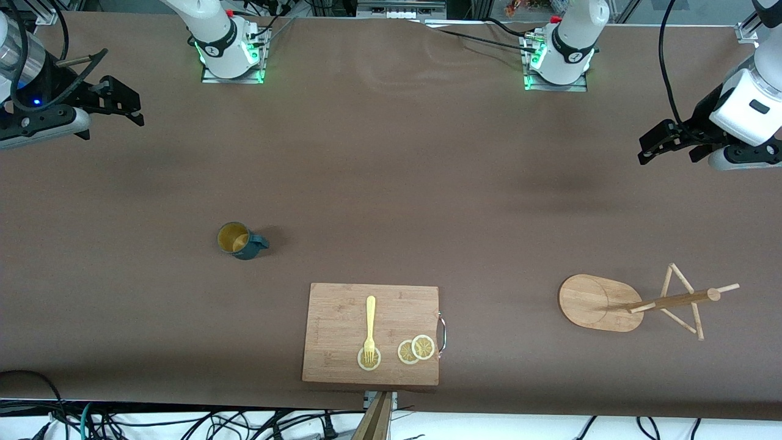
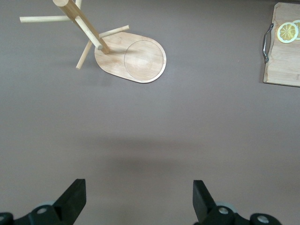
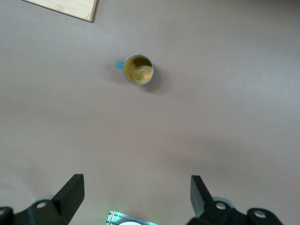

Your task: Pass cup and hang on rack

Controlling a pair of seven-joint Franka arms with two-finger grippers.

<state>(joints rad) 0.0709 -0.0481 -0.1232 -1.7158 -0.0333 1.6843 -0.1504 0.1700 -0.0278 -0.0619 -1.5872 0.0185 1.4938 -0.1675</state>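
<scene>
The cup, a dark teal mug with a yellow inside, stands upright on the brown table toward the right arm's end; it also shows in the right wrist view. The wooden rack stands toward the left arm's end, with its pole and thin pegs rising from an oval base; it also shows in the left wrist view. My right gripper is open and empty, high up and well apart from the cup. My left gripper is open and empty, high up and apart from the rack.
A rectangular wooden cutting board lies near the front edge between cup and rack, with a yellow fork and lemon slices on it. Its metal handle faces the rack. The arm bases stand along the table's robot side.
</scene>
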